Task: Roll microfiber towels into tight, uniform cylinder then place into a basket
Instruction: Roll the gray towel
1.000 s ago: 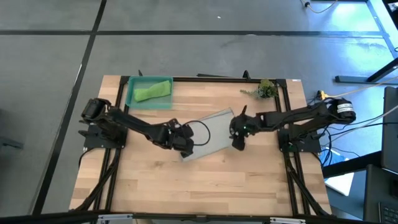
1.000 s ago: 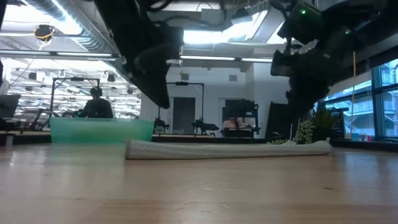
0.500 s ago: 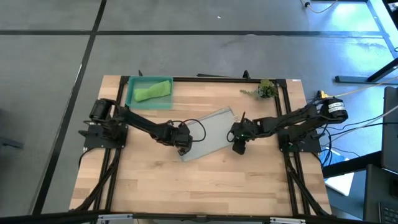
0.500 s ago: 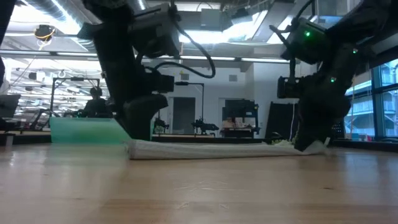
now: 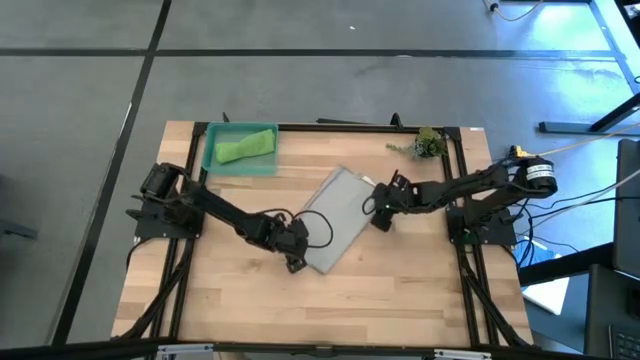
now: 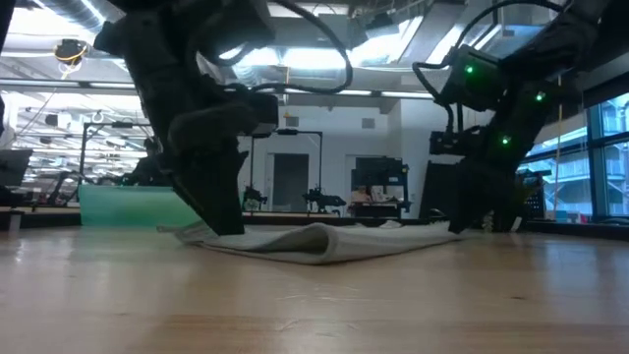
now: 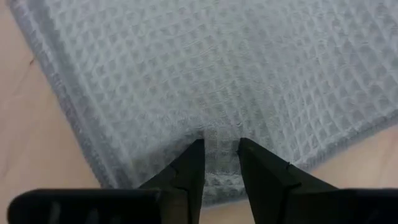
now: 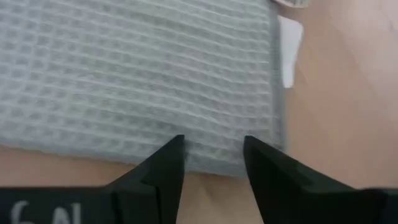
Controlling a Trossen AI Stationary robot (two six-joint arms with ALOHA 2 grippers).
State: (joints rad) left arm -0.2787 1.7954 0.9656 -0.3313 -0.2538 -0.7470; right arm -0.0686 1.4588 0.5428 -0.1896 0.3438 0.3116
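The pale grey waffle-weave towel [image 5: 333, 216], lying folded mid-table, is touched at its near edge by the left gripper [image 5: 293, 258] and met at its far-right edge by the right gripper [image 5: 378, 214], whose jaws are parted over the cloth.

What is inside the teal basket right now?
The basket holds one lime green towel, lying loosely bunched rather than tightly rolled. The grey towel lies outside it on the table. Anything beneath the green towel is hidden.
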